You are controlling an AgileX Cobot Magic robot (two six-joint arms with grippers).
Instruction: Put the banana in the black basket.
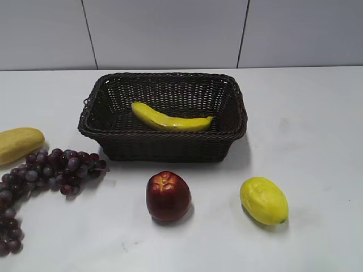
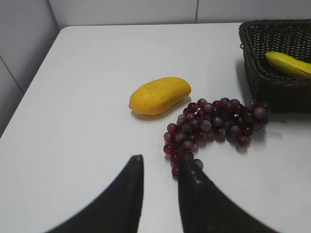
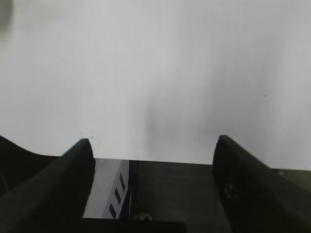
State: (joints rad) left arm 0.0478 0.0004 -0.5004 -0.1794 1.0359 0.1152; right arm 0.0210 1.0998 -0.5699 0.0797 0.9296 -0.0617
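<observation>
Left gripper (image 2: 160, 165) narrowly parted, empty; right gripper (image 3: 153, 145) wide apart, empty; banana (image 1: 170, 119) inside black basket (image 1: 164, 144), basket cropped in left wrist view

wall (image 1: 164, 31): grey panels, dark seams | table (image 1: 317, 113): white

Bright yellow banana (image 1: 170, 119) sitting in a dark brown-black woven basket (image 1: 164, 144). White table (image 1: 317, 147), pale grey wall panels behind. Grapes (image 1: 54, 170) are a purple-red mix, apple (image 1: 168, 196) is deep red, lemon (image 1: 264, 200) is vivid yellow, and the oblong fruit (image 2: 159, 95) is orangey-yellow. Both sets of jaws are black.
</observation>
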